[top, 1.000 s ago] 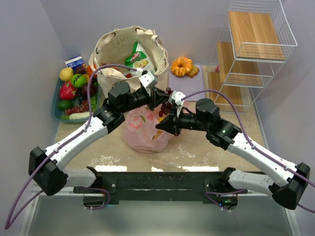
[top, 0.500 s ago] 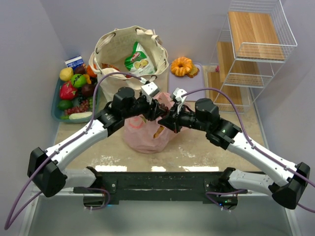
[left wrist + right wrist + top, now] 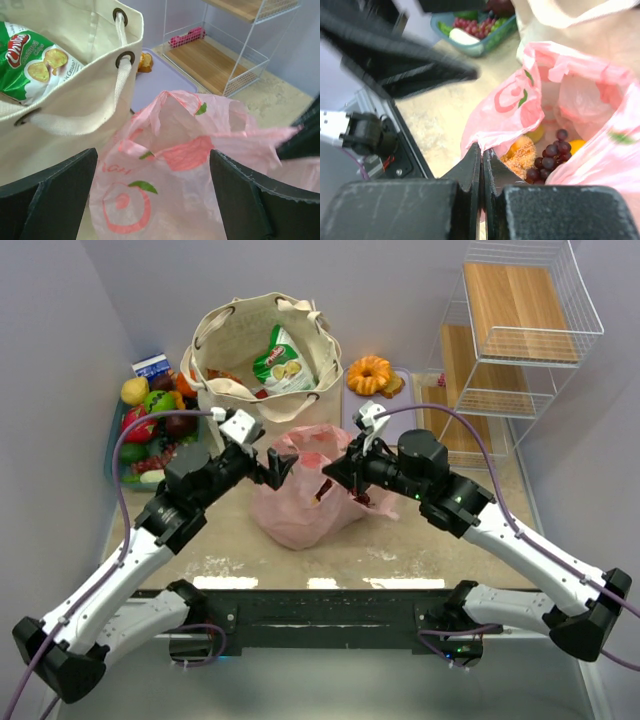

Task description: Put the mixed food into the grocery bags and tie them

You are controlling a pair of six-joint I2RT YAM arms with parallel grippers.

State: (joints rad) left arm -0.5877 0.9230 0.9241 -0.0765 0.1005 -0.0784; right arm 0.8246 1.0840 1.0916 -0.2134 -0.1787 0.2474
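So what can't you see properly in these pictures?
- Bottom of the canvas tote: top view, the green snack packet and the tote's own walls cover it.
- The pink bag, its contents: right wrist view shows only grapes, a crumbly piece and some orange-yellow fruit; plastic folds hide the rest.
- The left gripper: right wrist view, only a dark blur.
- The orange ring cake: left wrist view, the tote's rim hides nearly all.

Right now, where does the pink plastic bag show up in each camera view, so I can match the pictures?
Top external: pink plastic bag at the table's centre.
Left wrist: bag fills the lower centre.
Right wrist: bag takes the right half, mouth open.
Shared landmark: cream tote, right beside the bag in all three.
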